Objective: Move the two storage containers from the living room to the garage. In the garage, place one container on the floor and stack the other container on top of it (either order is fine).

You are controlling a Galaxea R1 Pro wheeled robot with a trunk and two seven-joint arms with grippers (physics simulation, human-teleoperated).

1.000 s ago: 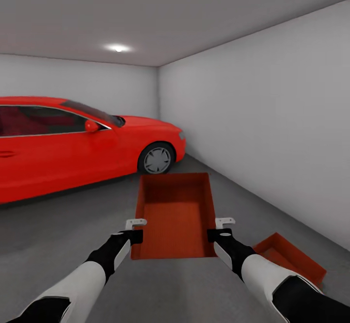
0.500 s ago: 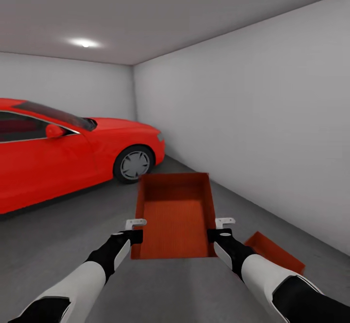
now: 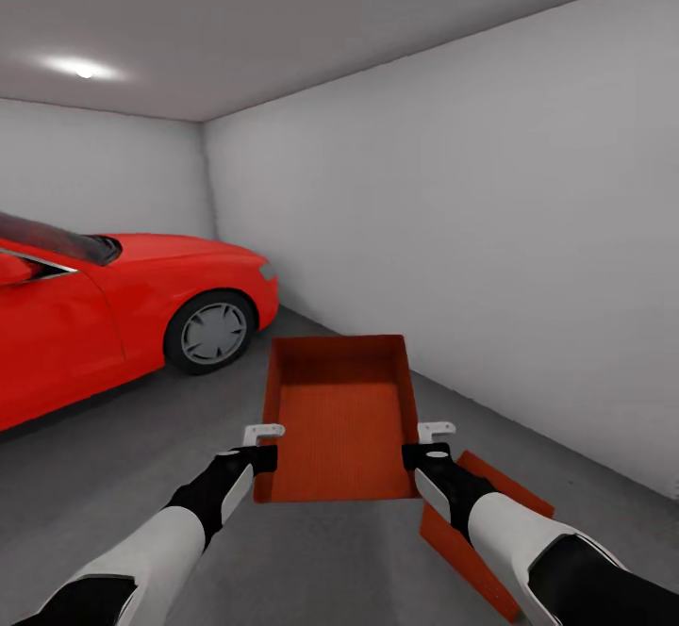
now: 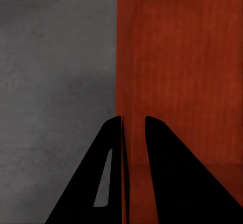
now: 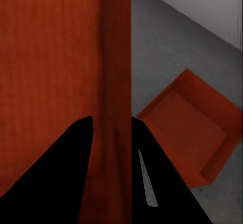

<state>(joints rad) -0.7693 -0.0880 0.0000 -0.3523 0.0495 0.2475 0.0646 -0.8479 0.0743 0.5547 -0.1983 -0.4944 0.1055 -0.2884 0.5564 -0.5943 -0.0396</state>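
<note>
The garage has plain white walls (image 3: 471,230), a grey ceiling with one spotlight (image 3: 83,69), and a red car (image 3: 113,305) parked at left. Above the dark speckled concrete floor (image 3: 94,475), the left gripper (image 3: 262,447) and right gripper (image 3: 426,445) hold one storage container (image 3: 339,419) level, jaws clamped on its side walls. The other container (image 3: 471,541) lies on the floor near the right-hand wall, partly hidden by the right arm.

The dark grey speckled concrete floor (image 3: 113,475) carries a glossy red car (image 3: 113,305) at the far left and, near right close to the white wall, an orange-red open-top rectangular storage bin (image 5: 195,133) resting directly on it.
</note>
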